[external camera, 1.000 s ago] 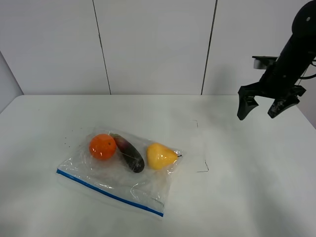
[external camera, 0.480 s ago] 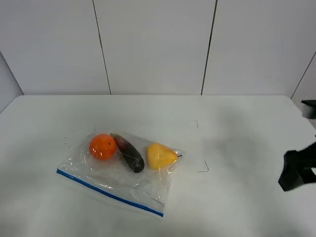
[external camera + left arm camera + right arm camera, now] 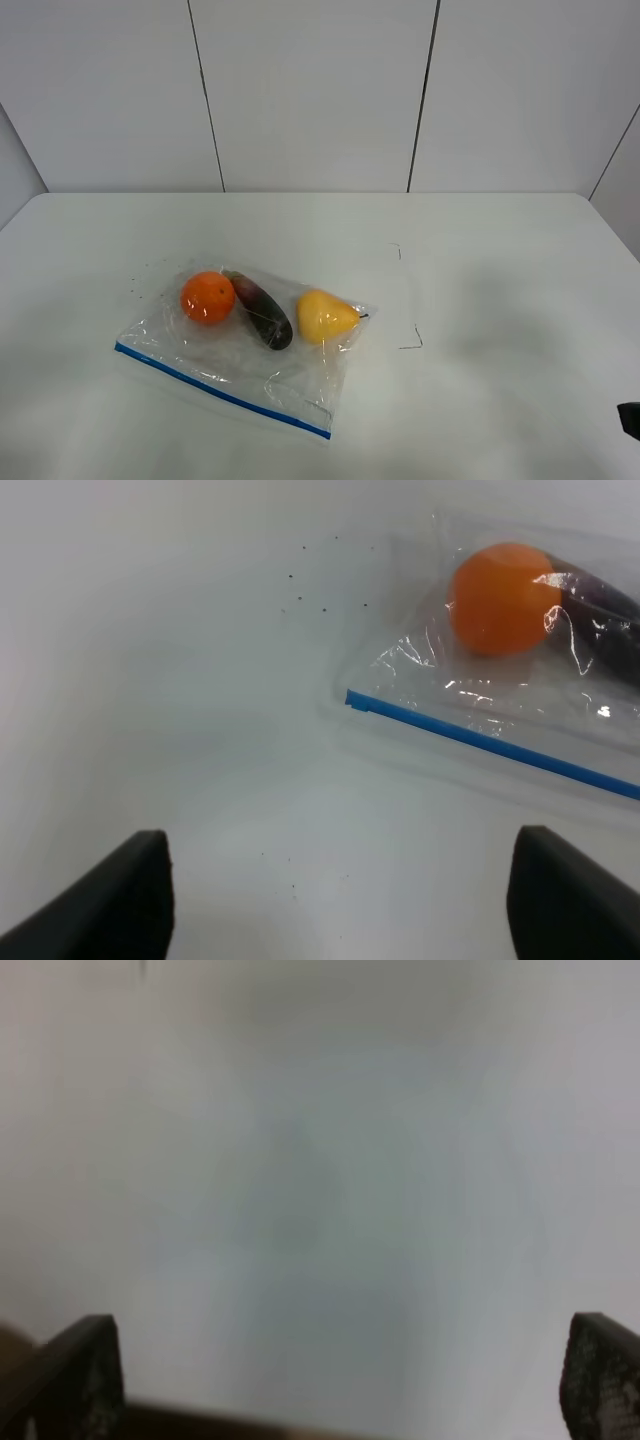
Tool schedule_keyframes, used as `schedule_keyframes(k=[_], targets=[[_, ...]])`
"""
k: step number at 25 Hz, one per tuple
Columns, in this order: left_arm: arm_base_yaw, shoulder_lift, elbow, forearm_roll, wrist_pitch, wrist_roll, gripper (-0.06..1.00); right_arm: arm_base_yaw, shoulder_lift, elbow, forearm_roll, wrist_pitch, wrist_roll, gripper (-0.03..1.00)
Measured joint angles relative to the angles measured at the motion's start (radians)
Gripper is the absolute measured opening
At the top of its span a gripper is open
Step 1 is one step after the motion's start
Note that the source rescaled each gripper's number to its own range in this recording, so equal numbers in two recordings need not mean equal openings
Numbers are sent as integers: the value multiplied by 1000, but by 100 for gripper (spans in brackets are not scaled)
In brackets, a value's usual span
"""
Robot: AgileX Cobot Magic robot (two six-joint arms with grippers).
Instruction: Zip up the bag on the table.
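1. Left gripper point(image 3: 340, 900): black jaws spread wide, nothing btwn them, hovering over the plain white matte table point(image 3: 480, 260) just short of the bag's zip edge.
2. Right gripper point(image 3: 345, 1380): jaws wide apart too, empty, only blurry white tabletop below.
3. Clear crinkly plastic zip-lock bag point(image 3: 235, 350) lies flat, left-centre of table, blue zip strip point(image 3: 220, 390) on near edge.
4. Inside, far side: round orange point(image 3: 207, 297), dark eggplant point(image 3: 263, 310), yellow pear point(image 3: 323, 316) in a row.

Soft, even light falls on my bench point(image 3: 500, 250), bright and with only faint shadows. The overhead view is sharp. My right wrist view is blurred and washed grey. My left one catches white glare on the bag point(image 3: 520, 690).
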Motion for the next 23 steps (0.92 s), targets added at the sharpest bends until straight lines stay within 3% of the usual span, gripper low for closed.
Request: schedule_keyframes(k=[13, 23], targets=[[0, 0, 0, 0, 0, 0, 87, 0, -393, 3, -30, -3, 16, 97], [0, 0, 0, 0, 0, 0, 87, 0, -406, 3, -33, -3, 20, 97]])
